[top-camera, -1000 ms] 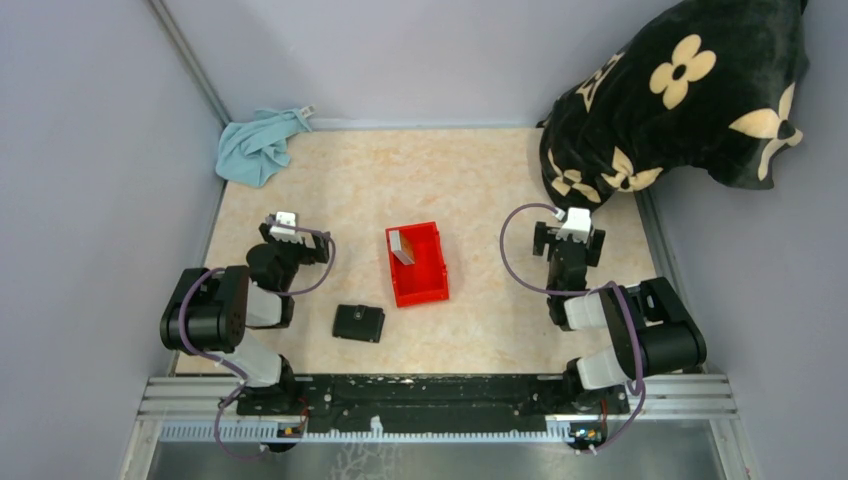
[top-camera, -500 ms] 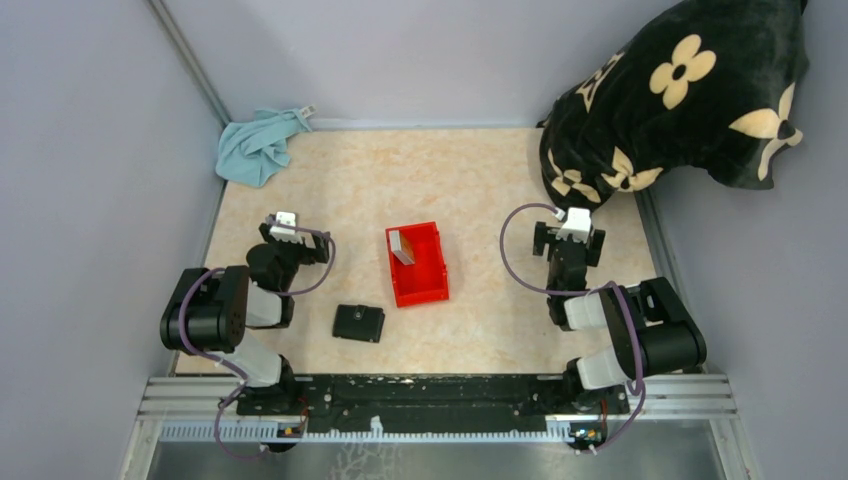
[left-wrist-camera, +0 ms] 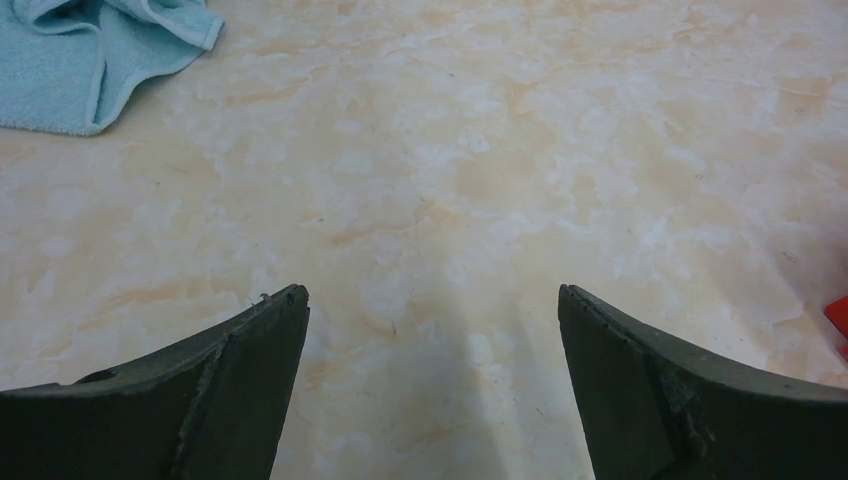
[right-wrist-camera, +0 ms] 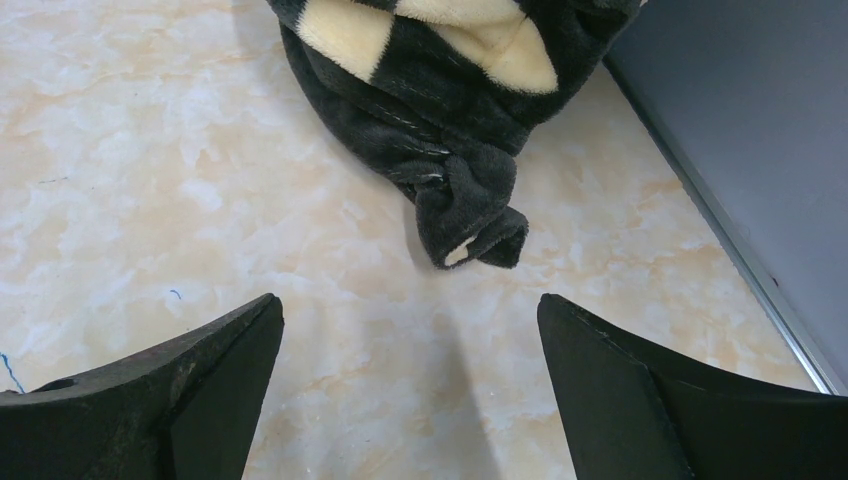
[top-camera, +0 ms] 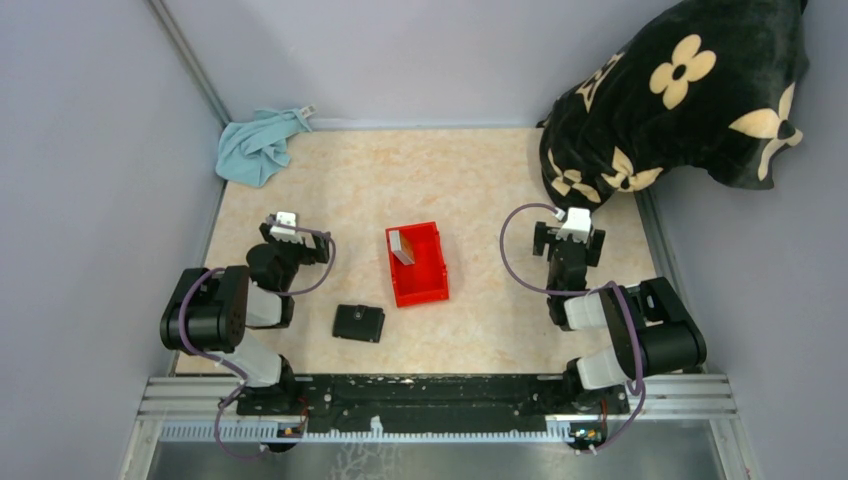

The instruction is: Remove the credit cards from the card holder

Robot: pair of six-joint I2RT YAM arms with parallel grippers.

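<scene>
The black card holder lies folded shut on the table near the front, left of centre. A grey card stands in the left part of the red bin; whether others lie under it I cannot tell. My left gripper is open and empty, back-left of the card holder; its wrist view shows only bare table between the fingers. My right gripper is open and empty at the right, near the plush; its wrist view shows bare table.
A light blue cloth lies at the back left corner, also in the left wrist view. A black plush blanket with cream flowers fills the back right; its tip shows in the right wrist view. Grey walls surround the table.
</scene>
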